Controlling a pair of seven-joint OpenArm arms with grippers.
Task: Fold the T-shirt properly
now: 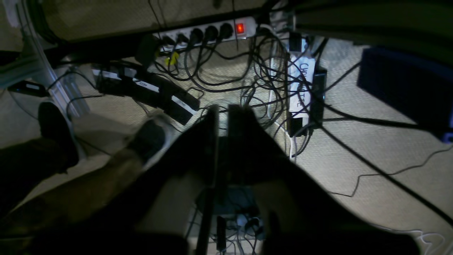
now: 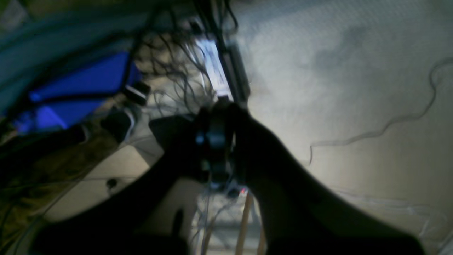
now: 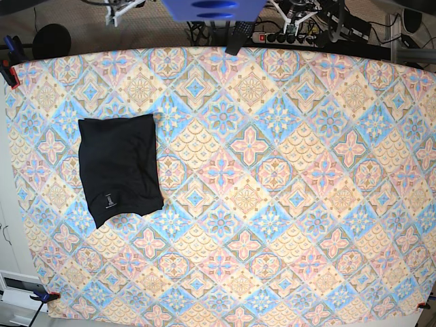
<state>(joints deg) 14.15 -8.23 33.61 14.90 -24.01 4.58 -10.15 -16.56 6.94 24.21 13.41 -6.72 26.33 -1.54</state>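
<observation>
The black T-shirt lies folded into a compact rectangle on the left part of the patterned table, with a small white label mark near its front edge. Neither gripper is near it. Both arms are drawn back behind the table's far edge. In the left wrist view my left gripper hangs over the floor, its fingers nearly together and holding nothing. In the blurred right wrist view my right gripper looks shut and empty, also over the floor.
A power strip and tangled cables lie on the carpet behind the table. A dark blue box and a person's shoe are nearby. A blue object sits at the table's far edge.
</observation>
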